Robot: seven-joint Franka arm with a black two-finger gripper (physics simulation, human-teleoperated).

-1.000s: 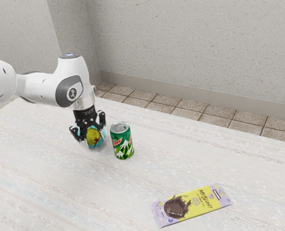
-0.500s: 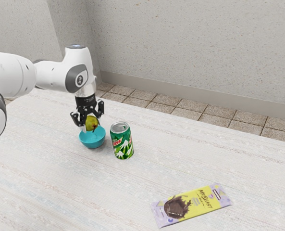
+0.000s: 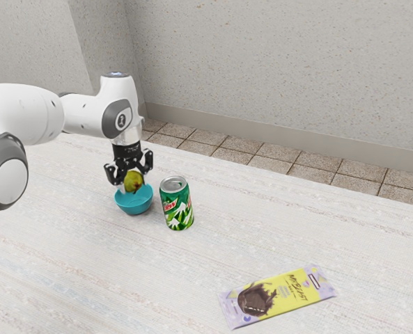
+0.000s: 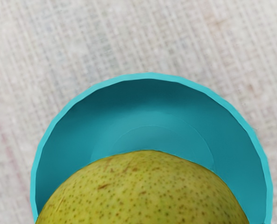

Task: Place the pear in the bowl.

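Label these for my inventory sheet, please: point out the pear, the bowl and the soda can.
Pear point(image 4: 143, 191): wrist view, on its speckled skin.
Bowl point(image 3: 134, 207): exterior view, on its outer wall.
Soda can point(image 3: 178, 214): exterior view, on the printed side below its top.

Green soda can point(image 3: 177, 204), standing upright, with a red word on its side that seems to read "Dew". Purple and yellow chocolate bar wrapper point(image 3: 278, 296), lying flat, printed "MrBeast" in dark brush-style letters; smaller print beside the name is too small to read. White robot arm point(image 3: 88, 115) bearing a round emblem.
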